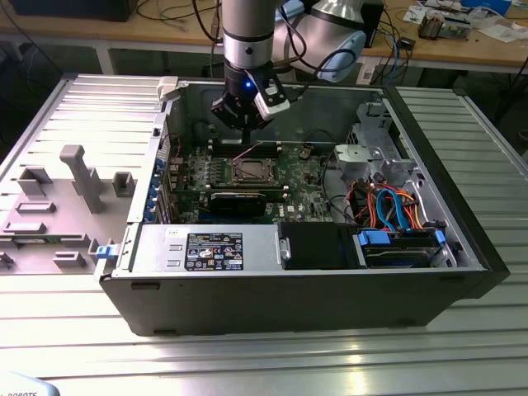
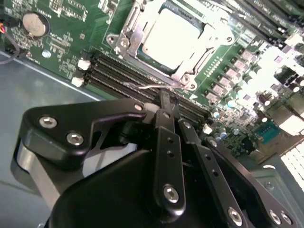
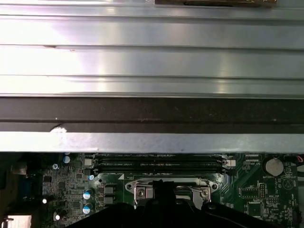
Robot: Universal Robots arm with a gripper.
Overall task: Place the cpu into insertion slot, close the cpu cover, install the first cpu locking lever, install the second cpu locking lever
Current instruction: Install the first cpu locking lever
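Note:
The cpu (image 2: 173, 35), a dull silver square, lies flat in the insertion slot (image 1: 250, 172) on the green board. The cpu cover (image 2: 156, 66), a silvery frame, lies down around it. A thin wire locking lever (image 2: 147, 87) stands up off the socket's edge, beside the memory slots. My gripper (image 2: 166, 99) hovers over that edge with its black fingers shut together, the tips right by the lever wire; I cannot tell whether they touch it. In the exterior view the gripper (image 1: 246, 132) hangs just behind the socket. In the first wrist view the socket's frame (image 3: 166, 186) shows under the gripper.
Memory slots (image 2: 118, 78) run along the socket. A coin battery (image 2: 34, 24) sits further off. A black graphics card (image 1: 238, 200), the power supply (image 1: 206, 250) and a drive cage with cables (image 1: 396, 214) fill the case. The case wall (image 3: 152, 114) stands close by.

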